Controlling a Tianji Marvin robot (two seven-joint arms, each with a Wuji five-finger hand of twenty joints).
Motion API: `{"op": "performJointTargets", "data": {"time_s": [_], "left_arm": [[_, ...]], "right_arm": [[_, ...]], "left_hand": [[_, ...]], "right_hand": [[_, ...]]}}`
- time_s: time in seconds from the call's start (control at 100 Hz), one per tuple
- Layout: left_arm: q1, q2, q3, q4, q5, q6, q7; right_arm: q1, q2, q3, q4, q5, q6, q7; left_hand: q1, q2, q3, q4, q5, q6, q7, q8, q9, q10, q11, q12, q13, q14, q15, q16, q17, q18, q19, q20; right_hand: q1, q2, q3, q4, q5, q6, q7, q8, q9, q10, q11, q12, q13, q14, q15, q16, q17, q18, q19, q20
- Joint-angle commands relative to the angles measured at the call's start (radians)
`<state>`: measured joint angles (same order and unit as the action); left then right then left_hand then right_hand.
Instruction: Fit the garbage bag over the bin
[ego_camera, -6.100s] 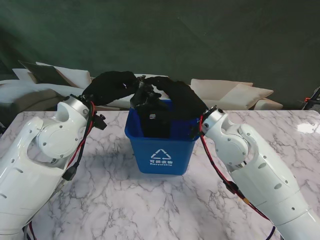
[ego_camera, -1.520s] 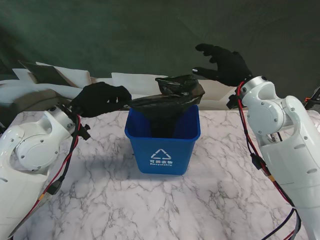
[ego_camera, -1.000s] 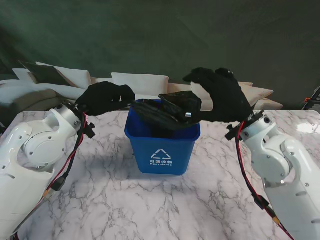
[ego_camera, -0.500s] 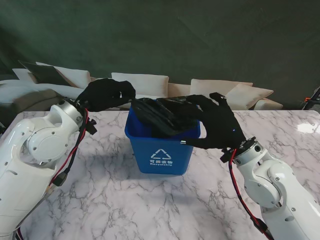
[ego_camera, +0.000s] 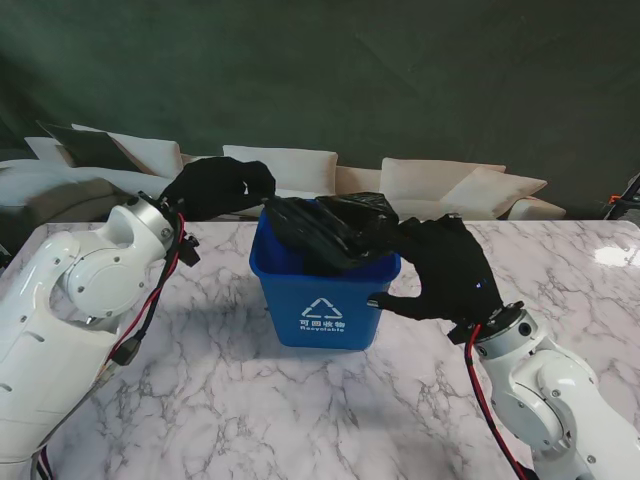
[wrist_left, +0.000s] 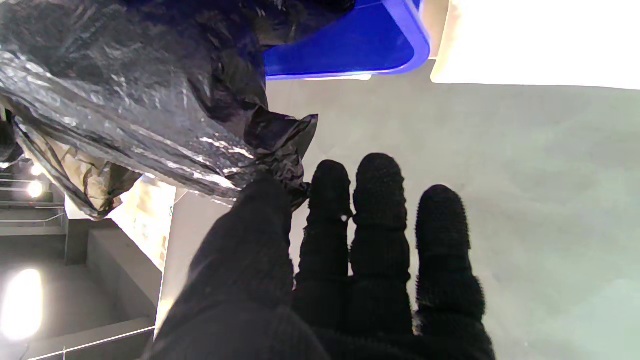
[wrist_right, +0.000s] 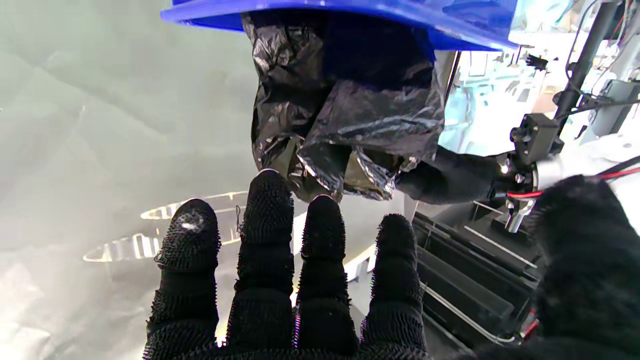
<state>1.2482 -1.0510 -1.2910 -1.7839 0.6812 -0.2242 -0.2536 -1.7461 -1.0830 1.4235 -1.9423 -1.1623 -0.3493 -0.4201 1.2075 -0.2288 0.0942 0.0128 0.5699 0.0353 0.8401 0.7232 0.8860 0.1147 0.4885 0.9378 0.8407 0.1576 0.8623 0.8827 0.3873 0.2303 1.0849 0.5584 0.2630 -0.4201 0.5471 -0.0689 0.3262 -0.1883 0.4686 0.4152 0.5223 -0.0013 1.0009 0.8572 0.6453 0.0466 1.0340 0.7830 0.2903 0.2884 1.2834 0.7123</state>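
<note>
A blue recycling bin (ego_camera: 322, 300) stands mid-table. The black garbage bag (ego_camera: 335, 230) lies crumpled over its mouth, partly hanging inside. My left hand (ego_camera: 220, 187) is at the bin's left far corner, shut on the bag's edge. In the left wrist view the thumb and fingers (wrist_left: 270, 200) pinch the bag (wrist_left: 150, 100) beside the bin rim (wrist_left: 350, 45). My right hand (ego_camera: 445, 275) hovers open at the bin's right side, fingers spread, holding nothing. The right wrist view shows its spread fingers (wrist_right: 270, 220) short of the bag (wrist_right: 350, 115) and bin rim (wrist_right: 350, 10).
The bin rests on a white marble table (ego_camera: 250, 400). Pale sofa cushions (ego_camera: 280, 165) line the far side under a dark curtain. My two white forearms flank the bin, the left (ego_camera: 90, 290) and the right (ego_camera: 550, 390).
My right hand dropped from high over the bin's right side to beside it, nearer to me, still open. The bag slumped onto the bin. The left hand kept its hold.
</note>
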Motion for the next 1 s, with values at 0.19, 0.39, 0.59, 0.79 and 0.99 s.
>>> {"op": "performJointTargets", "data": {"time_s": [0.19, 0.39, 0.59, 0.79, 0.99], "left_arm": [[0.006, -0.007, -0.001, -0.026, -0.014, -0.010, 0.000], [0.023, -0.007, -0.014, -0.042, -0.029, -0.021, 0.002], [0.032, -0.009, -0.020, -0.057, -0.050, -0.023, 0.004], [0.041, -0.006, -0.033, -0.061, -0.042, -0.025, -0.004], [0.056, 0.001, -0.076, -0.043, 0.013, -0.028, -0.014]], "right_arm": [[0.070, 0.010, -0.032, 0.035, -0.032, 0.052, 0.081], [0.140, 0.016, -0.047, 0.066, -0.045, 0.080, 0.129], [0.230, 0.020, -0.072, 0.110, -0.029, 0.083, 0.203], [0.315, 0.015, -0.074, 0.157, 0.029, 0.069, 0.231], [0.326, 0.014, -0.038, 0.156, 0.054, 0.003, 0.226]], "left_hand": [[0.050, 0.009, 0.019, 0.020, 0.003, -0.012, 0.009, 0.008, -0.001, 0.013, 0.007, 0.006, 0.009, -0.025, 0.026, 0.014, 0.000, -0.016, 0.031, 0.018], [0.049, 0.008, 0.019, 0.020, 0.004, -0.013, 0.008, 0.008, -0.001, 0.012, 0.008, 0.005, 0.009, -0.025, 0.025, 0.014, 0.002, -0.015, 0.032, 0.017], [0.049, 0.007, 0.020, 0.019, 0.005, -0.013, 0.008, 0.009, -0.001, 0.012, 0.008, 0.005, 0.009, -0.025, 0.025, 0.013, 0.001, -0.015, 0.031, 0.017], [0.048, 0.013, 0.021, 0.018, 0.000, -0.014, 0.004, 0.007, -0.006, 0.006, 0.003, 0.003, 0.001, -0.024, 0.019, 0.011, -0.005, -0.013, 0.028, 0.016], [0.039, 0.032, 0.009, 0.014, 0.002, 0.008, -0.042, -0.030, -0.025, 0.005, 0.001, -0.002, -0.011, -0.021, 0.000, 0.005, -0.018, -0.009, 0.021, 0.015]], "right_hand": [[-0.012, -0.054, 0.044, -0.011, 0.069, 0.007, 0.027, -0.041, 0.049, -0.037, 0.118, 0.131, 0.050, -0.043, 0.204, 0.102, 0.023, -0.022, 0.091, 0.074], [0.038, -0.091, 0.043, -0.014, 0.177, 0.080, 0.072, -0.028, 0.049, -0.043, 0.132, 0.153, 0.059, -0.055, 0.236, 0.117, 0.021, -0.013, 0.093, 0.080], [0.326, -0.136, -0.068, -0.042, 0.402, -0.130, 0.395, 0.027, 0.076, -0.053, 0.129, 0.168, 0.086, -0.068, 0.243, 0.115, 0.019, -0.003, 0.085, 0.085], [0.340, -0.123, 0.277, -0.144, 0.455, -0.276, 0.581, 0.185, 0.112, -0.075, 0.104, 0.145, 0.102, -0.078, 0.220, 0.100, 0.017, -0.002, 0.066, 0.075], [0.333, -0.077, 0.300, -0.165, 0.431, -0.289, 0.587, 0.248, 0.113, -0.087, 0.094, 0.146, 0.104, -0.088, 0.188, 0.083, 0.017, -0.006, 0.058, 0.069]]}}
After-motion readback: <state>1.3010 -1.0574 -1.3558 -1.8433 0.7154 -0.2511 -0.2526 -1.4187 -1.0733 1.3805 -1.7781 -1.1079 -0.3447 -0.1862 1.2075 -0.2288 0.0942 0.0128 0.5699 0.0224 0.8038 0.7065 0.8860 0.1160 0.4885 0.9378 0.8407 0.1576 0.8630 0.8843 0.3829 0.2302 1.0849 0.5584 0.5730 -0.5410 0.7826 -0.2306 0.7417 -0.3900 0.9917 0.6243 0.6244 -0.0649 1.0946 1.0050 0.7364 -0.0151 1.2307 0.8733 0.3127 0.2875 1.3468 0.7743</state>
